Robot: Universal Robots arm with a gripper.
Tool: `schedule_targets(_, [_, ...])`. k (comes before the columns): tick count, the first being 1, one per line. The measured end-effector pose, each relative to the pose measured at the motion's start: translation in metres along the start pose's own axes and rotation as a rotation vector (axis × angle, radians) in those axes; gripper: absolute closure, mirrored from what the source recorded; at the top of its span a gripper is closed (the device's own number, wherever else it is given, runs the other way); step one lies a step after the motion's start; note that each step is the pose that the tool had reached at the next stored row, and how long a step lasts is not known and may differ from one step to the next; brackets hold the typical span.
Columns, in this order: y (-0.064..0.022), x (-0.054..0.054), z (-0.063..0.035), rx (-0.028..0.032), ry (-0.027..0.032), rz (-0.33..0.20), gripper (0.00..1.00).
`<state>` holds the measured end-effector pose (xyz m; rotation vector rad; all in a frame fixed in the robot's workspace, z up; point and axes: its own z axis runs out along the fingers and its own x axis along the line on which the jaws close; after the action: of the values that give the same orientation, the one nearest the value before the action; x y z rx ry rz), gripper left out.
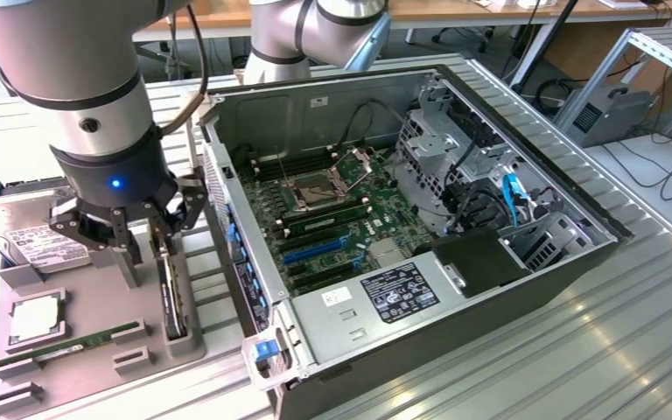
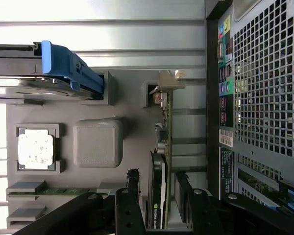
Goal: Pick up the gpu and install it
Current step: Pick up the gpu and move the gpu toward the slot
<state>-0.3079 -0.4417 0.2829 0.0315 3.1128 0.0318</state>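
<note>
The gpu (image 1: pixel 174 297) stands on its long edge in a slot of the grey holder tray (image 1: pixel 85 302), just beside the open computer case (image 1: pixel 430 219). My gripper (image 1: pixel 150 262) hangs over the card's far end. In the wrist view the gpu (image 2: pixel 159 188) runs as a thin black and green strip, with its silver bracket (image 2: pixel 167 81) at the far end. The gripper (image 2: pixel 157 198) is open. One black finger (image 2: pixel 133 191) stands on each side of the card, with a small gap to it.
On the tray lie a hard drive (image 1: pixel 32 238), a cpu (image 1: pixel 35 319) and a RAM stick (image 1: pixel 70 343). The case holds the motherboard with blue card slots (image 1: pixel 312 251). The case's perforated rear wall (image 2: pixel 264 93) stands close beside the card.
</note>
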Motion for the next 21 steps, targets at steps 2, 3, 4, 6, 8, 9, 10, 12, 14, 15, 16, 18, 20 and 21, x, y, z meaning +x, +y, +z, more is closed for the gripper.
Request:
schedule_targets(2, [0.0, 0.0, 0.001, 0.0, -0.0001, 0.0, 0.58])
schedule_targets(3, [0.0, 0.0, 0.0015, 0.0, 0.0, 0.0, 0.58])
schedule_targets(4, [-0.0001, 0.0001, 0.0018, 0.0, 0.0, 0.0, 0.58])
schedule_targets(6, [-0.0001, 0.0001, 0.0026, -0.0001, -0.0001, 0.0, 0.58])
schedule_targets(8, [-0.0001, 0.0001, 0.0034, 0.0, 0.0, 0.0, 0.58])
schedule_targets(9, [-0.0001, 0.0001, 0.0038, 0.0, 0.0, 0.0, 0.58])
schedule_targets(10, [-0.0001, 0.0001, 0.0043, -0.0001, -0.0001, 0.0, 0.58])
schedule_targets(12, [-0.0001, 0.0002, 0.0055, 0.0, 0.0, 0.0, 0.58])
schedule_targets(14, [-0.0002, 0.0002, 0.0066, -0.0001, -0.0001, 0.0, 0.58])
schedule_targets(15, [-0.0002, 0.0002, 0.0072, -0.0001, -0.0001, 0.0, 0.58])
schedule_targets(16, [-0.0002, 0.0002, 0.0077, -0.0001, -0.0002, 0.0, 0.58])
schedule_targets(18, [-0.0002, 0.0002, 0.009, -0.0001, -0.0001, 0.0, 0.58])
schedule_targets(20, [-0.0002, 0.0003, 0.0099, -0.0001, 0.0, 0.0, 0.58])
schedule_targets(21, [-0.0002, 0.0003, 0.0105, 0.0, 0.0, 0.0, 0.58])
